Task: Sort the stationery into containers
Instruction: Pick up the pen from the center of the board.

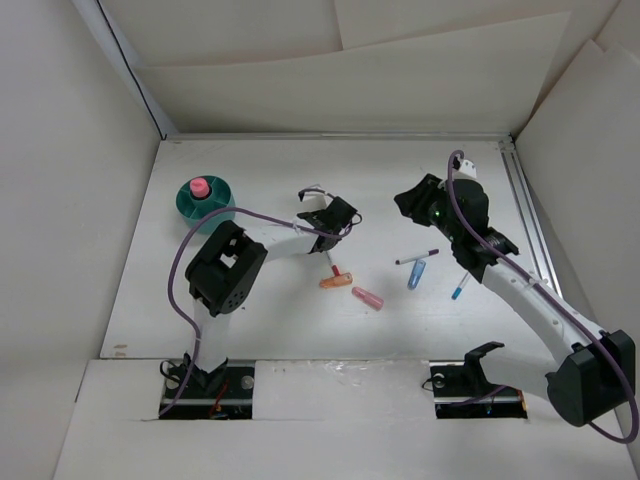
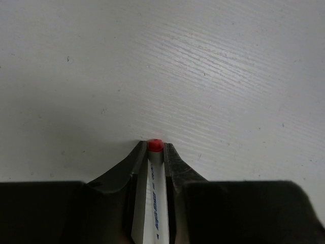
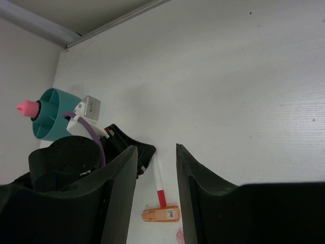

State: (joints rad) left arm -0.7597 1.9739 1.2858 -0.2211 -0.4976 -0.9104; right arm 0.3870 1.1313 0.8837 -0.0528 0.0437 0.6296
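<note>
My left gripper is shut on a thin white pen, whose small red end shows between the fingertips, low over the table. In the right wrist view the white pen runs from the left gripper to its red cap, which rests against a short orange piece. The teal cup at the back left holds a pink piece. My right gripper hovers open at the right with nothing between its fingers.
On the table lie an orange piece, a pink piece, a purple-tipped pen, a light-blue piece and a blue pen. White walls enclose the table. A metal rail runs along the right side.
</note>
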